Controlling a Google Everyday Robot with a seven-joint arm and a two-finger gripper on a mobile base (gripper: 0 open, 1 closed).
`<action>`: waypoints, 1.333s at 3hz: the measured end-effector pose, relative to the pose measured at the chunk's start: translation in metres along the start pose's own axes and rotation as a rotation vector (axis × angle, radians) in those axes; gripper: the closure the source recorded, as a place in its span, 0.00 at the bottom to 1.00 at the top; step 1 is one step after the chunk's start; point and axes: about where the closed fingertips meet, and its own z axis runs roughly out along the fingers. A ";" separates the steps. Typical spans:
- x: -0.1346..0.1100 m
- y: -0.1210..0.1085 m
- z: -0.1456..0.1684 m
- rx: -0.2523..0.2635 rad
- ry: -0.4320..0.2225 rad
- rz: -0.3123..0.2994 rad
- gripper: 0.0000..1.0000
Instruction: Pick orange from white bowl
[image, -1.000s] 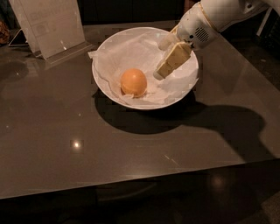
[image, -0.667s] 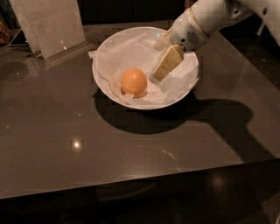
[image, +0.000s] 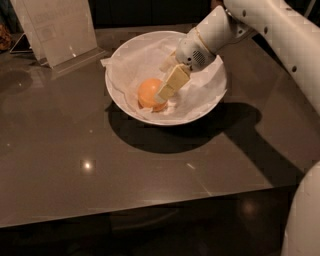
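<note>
The orange (image: 148, 94) lies in the white bowl (image: 135, 112), on the crumpled white paper (image: 200, 92) that lines it, left of the bowl's centre. My gripper (image: 161, 81) reaches into the bowl from the upper right on the white arm (image: 270, 25). Its fingers are open. The near cream-coloured finger (image: 171, 83) lies against the orange's right side and hides part of it. The far finger (image: 167, 63) sits just behind the orange. The fingers are not closed on the fruit.
The bowl stands on a dark glossy table (image: 100, 170). A clear acrylic sign holder (image: 57, 27) stands at the back left. The table's front edge (image: 150, 207) runs across the lower part of the view. The arm casts a shadow to the right of the bowl.
My gripper has moved left and down inside the bowl, from the right rim to the orange's right side. The orange and bowl have not moved.
</note>
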 end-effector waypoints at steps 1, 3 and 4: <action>0.005 -0.001 0.014 -0.013 -0.004 0.016 0.23; 0.010 0.007 0.052 -0.086 0.003 0.036 0.27; 0.010 0.008 0.056 -0.093 0.005 0.038 0.27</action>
